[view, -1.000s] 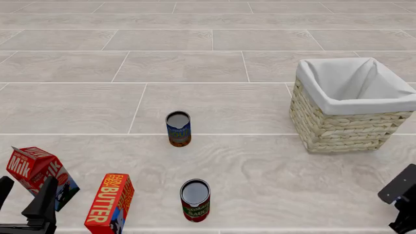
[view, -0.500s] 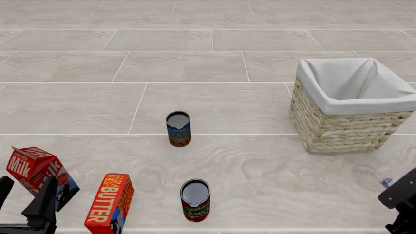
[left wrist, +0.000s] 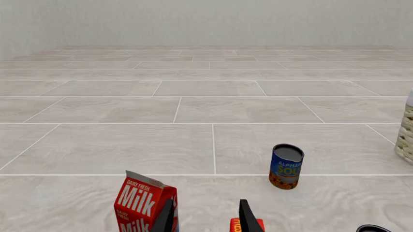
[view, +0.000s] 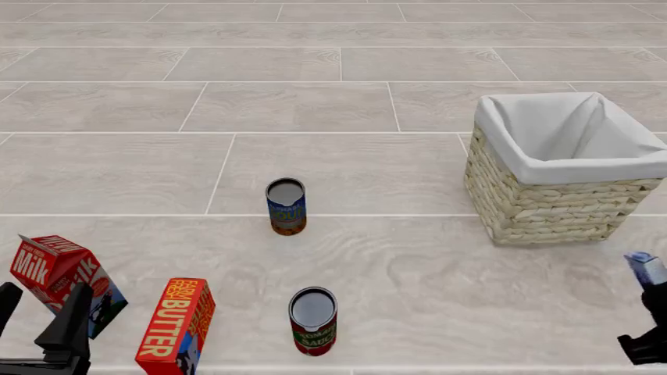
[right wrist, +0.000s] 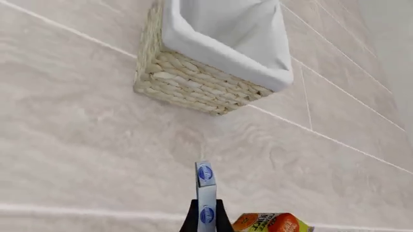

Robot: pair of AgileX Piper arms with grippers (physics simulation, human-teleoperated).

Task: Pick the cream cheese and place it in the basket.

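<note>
The cream cheese (right wrist: 205, 192), a thin blue and whitish box, stands on edge between my right gripper's (right wrist: 206, 218) fingers. In the front view it (view: 646, 269) shows at the right edge, lifted off the floor, with the right gripper (view: 652, 301) under it. The basket (view: 563, 168), woven straw with a white lining, stands just beyond and to the left of it, apart from it; it also shows in the right wrist view (right wrist: 206, 77). My left gripper (view: 40, 308) is open and empty at the near left, beside the milk carton.
A red Milk carton (view: 58, 273) and an orange-red BUTTER box (view: 177, 324) stand near left. A blue soup can (view: 286, 205) stands mid-table, a red sauce can (view: 312, 319) nearer. An orange packet (right wrist: 271, 223) lies by the right gripper.
The right arm has turned and lifted, bringing the cream cheese into the front view at the right edge. The left arm and the other objects have not moved.
</note>
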